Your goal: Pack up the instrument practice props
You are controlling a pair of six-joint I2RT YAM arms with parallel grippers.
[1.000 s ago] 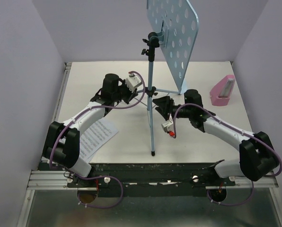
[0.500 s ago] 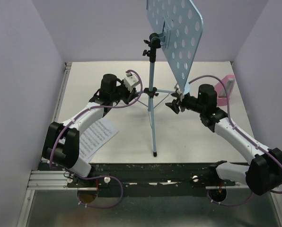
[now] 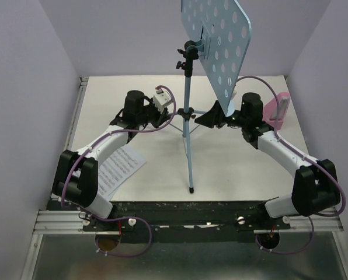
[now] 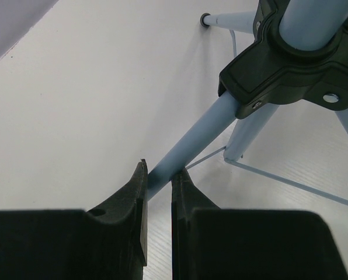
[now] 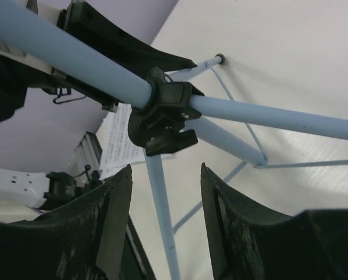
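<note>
The light-blue music stand (image 3: pixel 187 134) stands at mid-table on its tripod legs, its hole-punched desk (image 3: pixel 218 41) high at the back. My left gripper (image 3: pixel 171 118) is shut on one tripod leg (image 4: pixel 188 146), just below the black hub (image 4: pixel 291 64); the left wrist view shows the jaws (image 4: pixel 160 172) pinching the tube. My right gripper (image 3: pixel 208 120) is open and empty, just right of the hub (image 5: pixel 162 116), with nothing between its spread fingers (image 5: pixel 165 169). Sheet music (image 3: pixel 118 168) lies front left under the left arm. The pink metronome (image 3: pixel 279 111) stands at the right, partly hidden by my right arm.
Lilac walls close the table at the left, back and right. The black front rail (image 3: pixel 185 210) carries the arm bases. The stand's front leg foot (image 3: pixel 191 189) rests near the front edge. The sheet music also shows in the right wrist view (image 5: pixel 118 146).
My right arm has turned its open gripper beside the tripod hub. The stand has shifted slightly right. My left gripper has held its grip.
</note>
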